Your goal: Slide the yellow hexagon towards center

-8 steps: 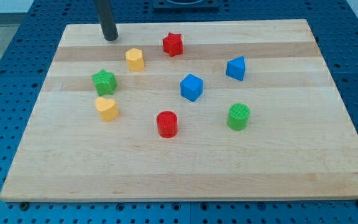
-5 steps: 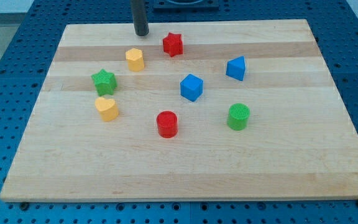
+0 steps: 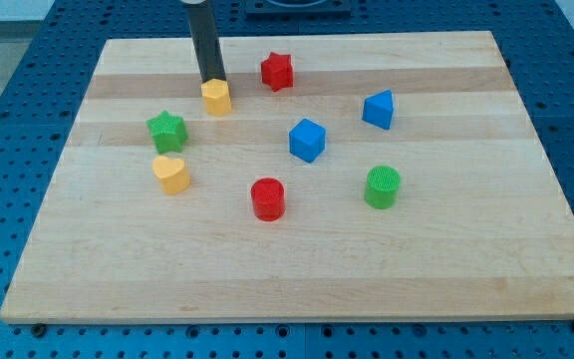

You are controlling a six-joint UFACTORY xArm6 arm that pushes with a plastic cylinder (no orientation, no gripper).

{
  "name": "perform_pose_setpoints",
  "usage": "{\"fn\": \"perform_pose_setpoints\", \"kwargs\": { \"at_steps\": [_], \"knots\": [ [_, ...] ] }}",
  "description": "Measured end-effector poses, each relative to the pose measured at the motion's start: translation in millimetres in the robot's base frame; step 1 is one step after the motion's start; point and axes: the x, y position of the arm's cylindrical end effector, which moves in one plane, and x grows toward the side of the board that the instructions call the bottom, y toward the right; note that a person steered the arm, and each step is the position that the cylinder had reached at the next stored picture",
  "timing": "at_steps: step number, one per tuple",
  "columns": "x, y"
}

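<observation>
The yellow hexagon point(image 3: 216, 98) sits on the wooden board point(image 3: 297, 259) in its upper left part. My tip point(image 3: 212, 80) stands right at the hexagon's top edge, touching or almost touching it on the side toward the view's top. The dark rod rises from there out of the view's top.
A red star point(image 3: 278, 71) lies right of the tip. A green star point(image 3: 167, 130) and a yellow heart point(image 3: 171, 174) lie below left. A blue cube point(image 3: 307, 140), a blue triangular block point(image 3: 379, 110), a red cylinder point(image 3: 267, 198) and a green cylinder point(image 3: 383, 186) lie further right.
My tip moved right along the board's top edge, then down and slightly left to the yellow hexagon's top side. No block has visibly moved.
</observation>
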Motion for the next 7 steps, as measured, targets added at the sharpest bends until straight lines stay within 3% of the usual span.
{"fn": "perform_pose_setpoints", "kwargs": {
  "at_steps": [5, 7],
  "knots": [
    [3.8, -14.7],
    [26.4, -16.4]
  ]
}}
